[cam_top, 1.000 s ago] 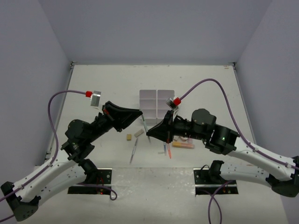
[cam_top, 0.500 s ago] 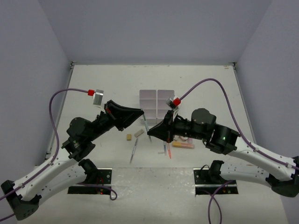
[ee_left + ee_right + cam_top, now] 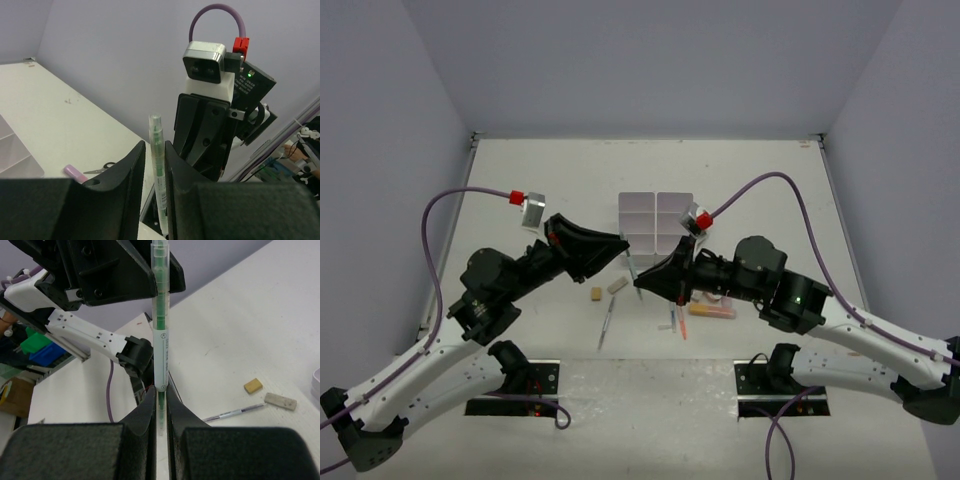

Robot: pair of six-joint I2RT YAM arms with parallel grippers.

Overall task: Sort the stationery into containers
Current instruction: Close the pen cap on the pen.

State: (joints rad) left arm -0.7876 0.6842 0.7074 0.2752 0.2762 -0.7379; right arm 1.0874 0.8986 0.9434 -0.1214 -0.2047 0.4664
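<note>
A green-and-white pen (image 3: pixel 633 268) is held above the table between my two grippers. My right gripper (image 3: pixel 642 287) is shut on its lower end; in the right wrist view the pen (image 3: pixel 161 315) rises from between the closed fingers (image 3: pixel 160 392). My left gripper (image 3: pixel 620 244) straddles the upper end. In the left wrist view the pen (image 3: pixel 156 131) leans on the right finger, with a thin gap to the left one, so this gripper (image 3: pixel 154 146) is slightly open. The white six-compartment organizer (image 3: pixel 656 215) stands just behind the grippers.
On the table lie a tan eraser (image 3: pixel 594 294), a pale eraser (image 3: pixel 617 286), a grey pen (image 3: pixel 606 322), thin pens (image 3: pixel 676 322) and orange markers (image 3: pixel 710 310). Scissors (image 3: pixel 102 167) and a pink marker (image 3: pixel 75 172) show in the left wrist view.
The left gripper's fingers have parted a little around the pen. The right gripper keeps its hold, and both arms have barely shifted.
</note>
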